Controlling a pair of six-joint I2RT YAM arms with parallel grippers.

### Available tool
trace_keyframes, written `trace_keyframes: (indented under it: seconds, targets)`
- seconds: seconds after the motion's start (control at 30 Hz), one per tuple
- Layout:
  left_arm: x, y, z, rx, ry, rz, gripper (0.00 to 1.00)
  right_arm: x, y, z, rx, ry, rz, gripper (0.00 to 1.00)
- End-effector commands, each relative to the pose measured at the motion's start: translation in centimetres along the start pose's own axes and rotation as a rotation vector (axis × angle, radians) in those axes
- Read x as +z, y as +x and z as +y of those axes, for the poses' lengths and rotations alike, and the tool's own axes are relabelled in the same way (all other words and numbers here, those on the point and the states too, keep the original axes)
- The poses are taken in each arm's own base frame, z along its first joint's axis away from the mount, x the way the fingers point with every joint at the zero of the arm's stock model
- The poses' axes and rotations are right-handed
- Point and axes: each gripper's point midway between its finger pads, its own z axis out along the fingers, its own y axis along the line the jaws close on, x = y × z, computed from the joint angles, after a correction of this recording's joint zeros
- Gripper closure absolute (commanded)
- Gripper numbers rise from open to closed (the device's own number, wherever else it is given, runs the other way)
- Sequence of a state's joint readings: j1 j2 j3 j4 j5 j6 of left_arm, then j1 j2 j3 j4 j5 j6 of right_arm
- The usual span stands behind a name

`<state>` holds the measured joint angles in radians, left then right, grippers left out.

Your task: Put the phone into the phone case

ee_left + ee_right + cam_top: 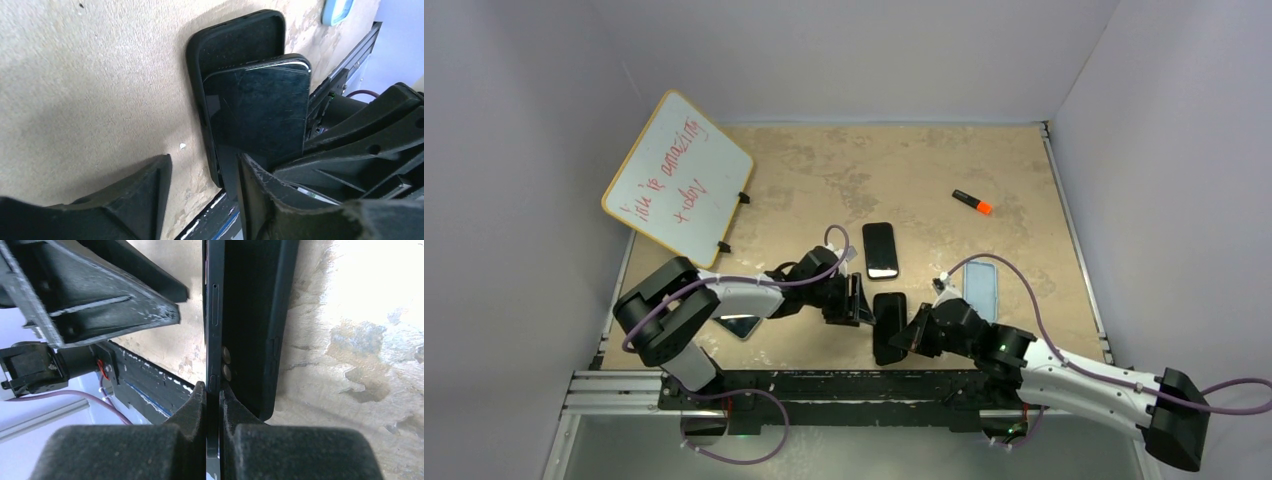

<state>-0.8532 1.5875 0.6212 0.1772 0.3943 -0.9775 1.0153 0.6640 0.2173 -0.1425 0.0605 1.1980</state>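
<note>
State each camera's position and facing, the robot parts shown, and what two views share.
Top external: above and behind the bases, looking down at the table; left arm and right arm show.
Left wrist: on the left arm, looking past the open left hand at the phone lying over the black case.
Right wrist: looking along the phone's edge, pinched by the right hand.
Shared: both wrist views show phone and case.

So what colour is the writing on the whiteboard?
Red writing, best seen in the top view.
</note>
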Motion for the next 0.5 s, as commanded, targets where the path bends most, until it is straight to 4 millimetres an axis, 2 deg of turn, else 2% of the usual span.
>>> trace_keyframes:
  seconds: [0.0,0.23,0.47]
  targets:
    - [1.0,0.4,-0.9,0.012,0.046,0.006,0.52,0.7,-0.2,-1.1,0.013,0.011,-0.033,1.00]
    - [1.8,1.4,-0.8,0.011,0.042,0.028,0.59,0.7,-0.5,-2.0,0.027,0.020,-0.066,1.00]
    - [1.9,1.5,-0.7,0.014,0.030,0.028,0.59,-0.5,-1.8,-0.8,-0.023,0.005,-0.113,1.00]
